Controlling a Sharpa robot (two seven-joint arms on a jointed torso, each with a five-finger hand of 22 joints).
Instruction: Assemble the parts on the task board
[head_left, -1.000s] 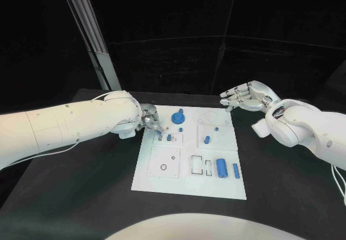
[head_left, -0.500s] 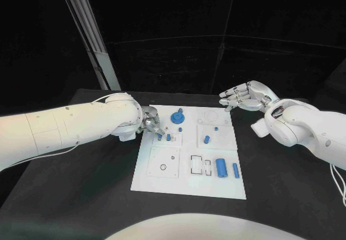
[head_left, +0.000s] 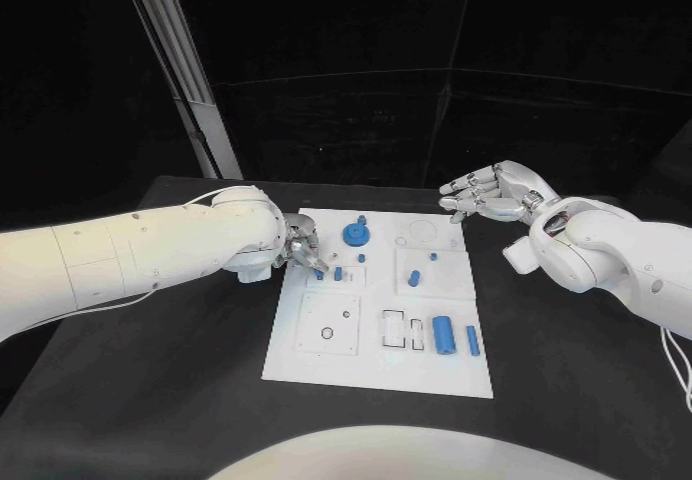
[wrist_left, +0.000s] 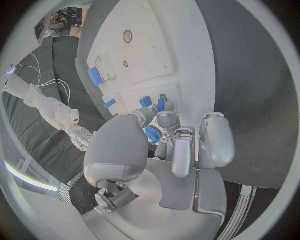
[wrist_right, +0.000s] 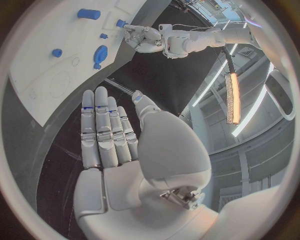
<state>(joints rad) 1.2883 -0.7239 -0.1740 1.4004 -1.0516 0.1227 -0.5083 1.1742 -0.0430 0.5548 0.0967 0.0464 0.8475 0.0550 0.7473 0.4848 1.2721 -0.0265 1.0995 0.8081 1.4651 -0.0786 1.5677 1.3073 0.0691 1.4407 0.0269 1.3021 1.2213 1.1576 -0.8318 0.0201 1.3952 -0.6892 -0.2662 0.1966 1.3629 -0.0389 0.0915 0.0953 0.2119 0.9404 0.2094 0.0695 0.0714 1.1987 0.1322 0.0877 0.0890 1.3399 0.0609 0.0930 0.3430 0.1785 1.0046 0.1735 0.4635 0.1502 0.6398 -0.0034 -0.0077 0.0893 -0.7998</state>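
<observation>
The white task board (head_left: 375, 365) lies in the middle of the black table. My left hand (head_left: 296, 243) hovers at its far left corner and pinches a small blue peg (head_left: 319, 269) between thumb and fingertip, seen close up in the left wrist view as the peg (wrist_left: 161, 103). Right beside it a second blue peg (head_left: 338, 272) stands in the board. A blue gear-like part (head_left: 355, 236) sits further back. My right hand (head_left: 493, 193) hangs open above the board's far right corner, fingers straight and together (wrist_right: 103, 125), holding nothing.
Near the board's front right lie a thick blue cylinder (head_left: 444, 335) and a thin one (head_left: 472, 342), beside rectangular cut-outs (head_left: 394, 330). More small blue pieces (head_left: 413, 278) sit mid-board. A metal post (head_left: 188, 90) rises behind the table at the far left.
My left hand has shifted slightly level over the board with the blue peg still pinched. The right hand has stayed where it was.
</observation>
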